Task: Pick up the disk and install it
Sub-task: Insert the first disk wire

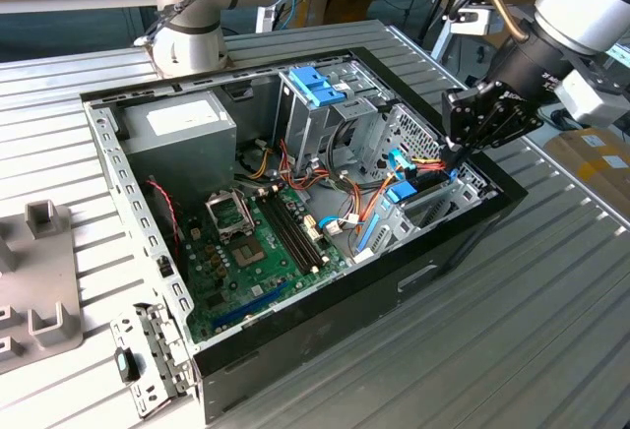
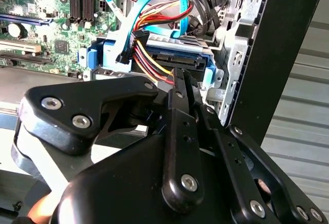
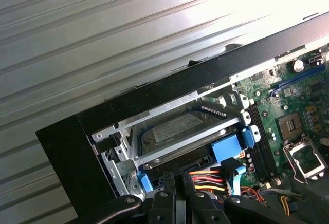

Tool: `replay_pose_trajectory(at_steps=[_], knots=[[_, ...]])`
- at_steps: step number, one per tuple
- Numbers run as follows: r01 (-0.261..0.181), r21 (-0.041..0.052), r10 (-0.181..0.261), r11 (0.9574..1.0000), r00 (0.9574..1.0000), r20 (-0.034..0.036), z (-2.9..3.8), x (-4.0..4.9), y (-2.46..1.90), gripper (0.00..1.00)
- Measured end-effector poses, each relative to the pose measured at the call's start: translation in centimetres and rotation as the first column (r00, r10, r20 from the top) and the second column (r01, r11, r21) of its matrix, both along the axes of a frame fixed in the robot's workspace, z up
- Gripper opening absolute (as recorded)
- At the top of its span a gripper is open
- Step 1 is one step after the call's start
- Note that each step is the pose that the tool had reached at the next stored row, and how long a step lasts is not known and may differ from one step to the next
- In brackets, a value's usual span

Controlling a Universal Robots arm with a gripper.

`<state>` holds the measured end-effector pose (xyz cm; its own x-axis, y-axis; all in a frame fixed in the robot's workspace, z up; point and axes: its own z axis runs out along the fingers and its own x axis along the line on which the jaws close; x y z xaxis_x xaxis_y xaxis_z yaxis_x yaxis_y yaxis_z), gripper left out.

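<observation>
Disk (image 3: 175, 131), a flat rectangular drive with a dark silver face and a pale label, lies seated inside the perforated metal drive cage (image 3: 169, 116) at the front corner of the open computer case (image 1: 413, 281), beneath a bare metal crossbar and framed by blue plastic edging; in the second wrist view its connector end (image 2: 175, 59) is visible, dark and slotted, between blue frame pieces. Gripper (image 1: 463, 149), a black assembly of linked bars and bolted plates on the arm's wrist, hangs over that corner of the case at the exterior view's right; its jaws stand narrow, the two slim fingers (image 2: 181, 82) pressed nearly together with the power cable's connector between them, tips just beside the disk's connector end and the bundle of red, yellow and orange wires (image 2: 149, 62) with a flat blue ribbon cable (image 2: 154, 3). Green motherboard (image 1: 256, 242) with dark memory slots and a square socket fills the case floor; a grey metal box (image 1: 182, 134) with a white label sits at the far corner, and a blue plastic latch (image 1: 315, 85) tops a silver cage near it. Case rests on a ribbed, light metal surface (image 1: 551, 301), where a grey moulded fixture (image 1: 39, 281) lies at the exterior view's left.
</observation>
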<state>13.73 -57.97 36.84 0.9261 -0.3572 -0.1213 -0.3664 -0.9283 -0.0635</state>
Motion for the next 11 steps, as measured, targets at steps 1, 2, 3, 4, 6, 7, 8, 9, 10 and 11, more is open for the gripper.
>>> replay_pose_trajectory(at_steps=[1,2,3,4,6,7,8,9,10,11], knots=[[0.0,0.0,0.0,1.0,1.0,0.0,0.0,0.0,0.0,0.17],[0.0,0.0,0.0,1.0,1.0,0.0,0.0,0.0,0.0,0.17],[0.0,0.0,0.0,1.0,1.0,0.0,0.0,0.0,0.0,0.17],[0.0,0.0,0.0,1.0,1.0,0.0,0.0,0.0,-0.01,0.17],[0.001,0.0,-0.001,1.0,1.0,-0.0001,0.0,0.0,0.0,0.17],[0.004,0.0,-0.004,1.0,1.0,0.0,0.0,0.0,-0.01,0.17],[0.007,0.0,-0.007,1.0,1.0,0.0,0.0,0.0,-0.01,0.17],[0.009,0.0,-0.009,1.0,1.0,0.0,0.0,0.0,0.0,0.17],[0.011,0.0,-0.011,0.9999,0.9999,0.0,0.0,0.0,-0.01,0.17],[0.015,0.0,-0.015,0.9999,0.9999,0.0,-0.01,0.0,-0.01,0.17]])
